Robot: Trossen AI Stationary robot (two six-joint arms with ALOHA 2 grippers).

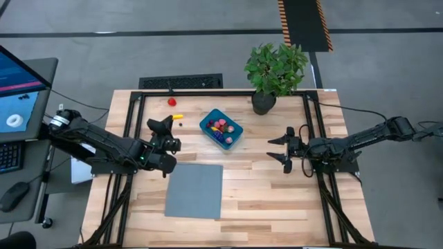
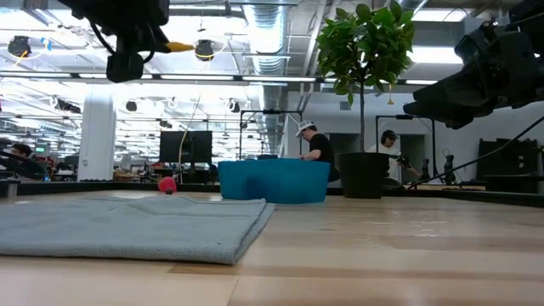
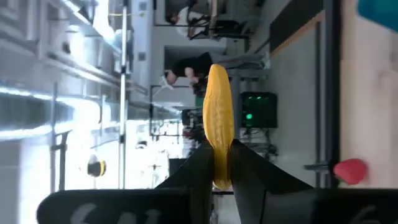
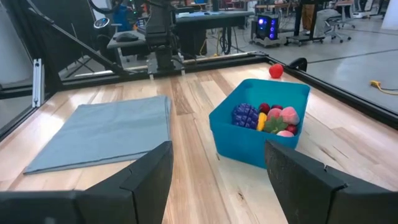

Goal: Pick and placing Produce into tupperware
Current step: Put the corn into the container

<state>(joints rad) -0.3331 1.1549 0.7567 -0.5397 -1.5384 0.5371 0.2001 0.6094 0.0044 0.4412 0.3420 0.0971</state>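
Yellow toy vegetable (image 3: 218,124) | pinched in left gripper (image 1: 171,124), long axis beyond fingertips | tupperware (image 1: 221,128) just right | right gripper (image 1: 277,150) spread, waiting

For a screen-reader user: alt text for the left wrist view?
The left hand pinches a yellow toy vegetable between its dark fingers. A red toy fruit lies on the table beyond, with the blue container's corner visible.

My left gripper (image 3: 222,163) pinches a small yellow toy corn cob (image 3: 217,121) aloft. The low-walled teal plastic tupperware (image 1: 221,128) holds purple, pink, red, yellow pieces; one red piece (image 1: 172,101) lies apart.
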